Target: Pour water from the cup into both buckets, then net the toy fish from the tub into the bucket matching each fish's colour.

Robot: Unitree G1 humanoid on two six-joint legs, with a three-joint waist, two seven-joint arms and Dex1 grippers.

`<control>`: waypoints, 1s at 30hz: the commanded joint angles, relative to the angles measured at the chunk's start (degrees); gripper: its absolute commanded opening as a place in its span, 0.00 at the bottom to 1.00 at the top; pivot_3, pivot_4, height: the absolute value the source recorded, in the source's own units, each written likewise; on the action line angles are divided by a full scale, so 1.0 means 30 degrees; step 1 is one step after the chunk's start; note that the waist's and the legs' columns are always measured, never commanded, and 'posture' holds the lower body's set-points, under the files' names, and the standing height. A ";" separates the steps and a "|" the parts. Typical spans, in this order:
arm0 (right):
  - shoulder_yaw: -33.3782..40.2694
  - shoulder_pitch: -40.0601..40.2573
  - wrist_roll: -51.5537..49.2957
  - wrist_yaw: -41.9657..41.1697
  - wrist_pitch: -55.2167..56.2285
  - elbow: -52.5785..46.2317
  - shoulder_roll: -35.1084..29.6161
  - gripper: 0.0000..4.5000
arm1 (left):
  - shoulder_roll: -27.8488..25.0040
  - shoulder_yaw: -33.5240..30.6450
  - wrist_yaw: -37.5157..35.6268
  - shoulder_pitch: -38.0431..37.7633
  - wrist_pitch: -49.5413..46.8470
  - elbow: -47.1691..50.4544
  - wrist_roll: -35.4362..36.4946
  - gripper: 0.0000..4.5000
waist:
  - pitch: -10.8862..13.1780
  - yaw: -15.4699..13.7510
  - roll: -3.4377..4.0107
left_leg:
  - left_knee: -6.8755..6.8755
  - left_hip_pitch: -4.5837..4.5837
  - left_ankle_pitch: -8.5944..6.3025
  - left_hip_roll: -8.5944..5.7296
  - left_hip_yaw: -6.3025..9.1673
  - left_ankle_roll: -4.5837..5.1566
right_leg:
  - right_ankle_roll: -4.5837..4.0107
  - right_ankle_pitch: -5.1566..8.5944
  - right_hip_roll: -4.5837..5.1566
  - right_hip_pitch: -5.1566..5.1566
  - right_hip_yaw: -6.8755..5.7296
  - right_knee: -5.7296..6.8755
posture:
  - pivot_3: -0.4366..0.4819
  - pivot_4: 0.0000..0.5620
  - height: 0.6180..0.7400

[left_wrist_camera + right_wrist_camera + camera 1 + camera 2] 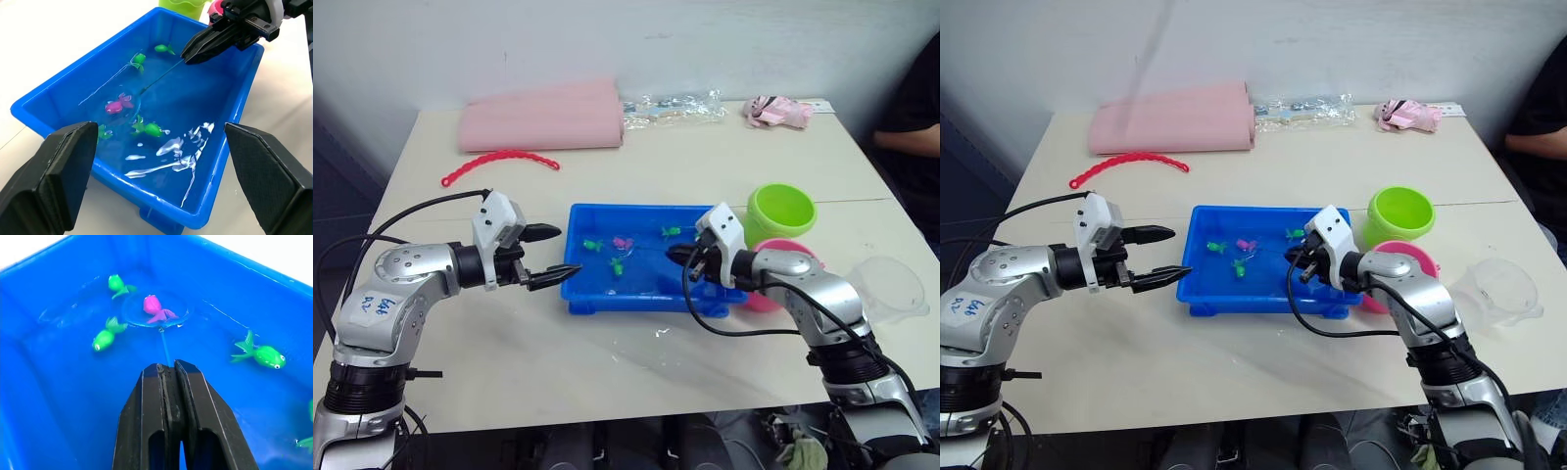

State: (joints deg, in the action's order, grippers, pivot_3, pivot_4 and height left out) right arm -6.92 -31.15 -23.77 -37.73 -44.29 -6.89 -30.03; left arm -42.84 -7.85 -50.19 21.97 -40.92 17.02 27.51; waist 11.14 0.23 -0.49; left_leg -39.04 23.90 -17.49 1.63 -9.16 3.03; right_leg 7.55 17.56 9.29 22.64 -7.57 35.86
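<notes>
Net [155, 308] sits in tub [597, 294], pink fish [155, 307] inside ring. Right gripper [168, 369] pinched tight on net handle. Left gripper [548, 255] wide apart, empty, beside tub.

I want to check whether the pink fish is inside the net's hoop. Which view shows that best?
The right wrist view: the pink fish sits within the net hoop, straight ahead. The left wrist view shows it from farther; head views show a speck.
</notes>
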 commanded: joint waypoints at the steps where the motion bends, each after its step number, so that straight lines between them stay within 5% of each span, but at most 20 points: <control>1: 0.1606 0.0238 -0.0886 0.0144 -0.0774 -0.2094 -0.0417 0.00 | 0.0053 0.0100 -0.0079 0.0441 0.0587 -0.0204 0.0117 0.99 | 0.0000 -0.0018 0.0000 | -0.0005 0.0015 0.0001 0.0000 0.0003 0.0001 | 0.0000 0.0000 0.0000 0.0011 -0.0002 0.0000 | 0.48 0.27 0.98; 12: 0.6183 0.5476 -0.3129 -0.0384 -0.1272 -0.9158 -0.3127 0.00 | 0.1335 0.2577 -0.1326 0.2801 0.2106 -0.2548 -0.0396 0.99 | -0.0002 -0.0072 -0.0003 | -0.0011 0.0052 0.0008 -0.0007 0.0008 0.0009 | 0.0011 -0.0007 -0.0009 0.0034 -0.0005 -0.0005 | 0.48 0.27 0.98; 18: 1.0919 0.9320 -0.4532 -0.0202 -0.1387 -1.2523 -0.4299 0.00 | 0.3086 0.4527 -0.3024 0.5421 0.3459 -0.5281 -0.0877 0.99 | -0.0006 -0.0422 -0.0010 | -0.0024 0.0061 0.0015 -0.0008 0.0015 0.0012 | 0.0016 -0.0010 -0.0022 0.0029 -0.0009 -0.0011 | 0.48 0.27 0.98; 30: 2.1003 1.8041 -0.4168 -0.1294 0.1516 -1.5673 -0.3067 0.00 | 0.6555 0.6368 -0.5740 0.8754 0.6473 -1.0679 -0.2067 0.99 | -0.0022 -0.0551 -0.0033 | -0.0049 0.0059 0.0032 -0.0028 0.0029 0.0045 | 0.0054 -0.0031 -0.0025 -0.0006 -0.0007 -0.0027 | 0.48 0.27 0.98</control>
State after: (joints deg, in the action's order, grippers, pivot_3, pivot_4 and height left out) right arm 52.28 22.08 -36.46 -40.97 -41.91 -51.73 -39.67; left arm -23.64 11.20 -66.18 47.01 -23.37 -14.61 21.77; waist 11.07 -1.42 -0.59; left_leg -39.18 24.04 -17.39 1.55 -9.08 3.17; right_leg 7.71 17.46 9.21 22.61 -7.57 35.79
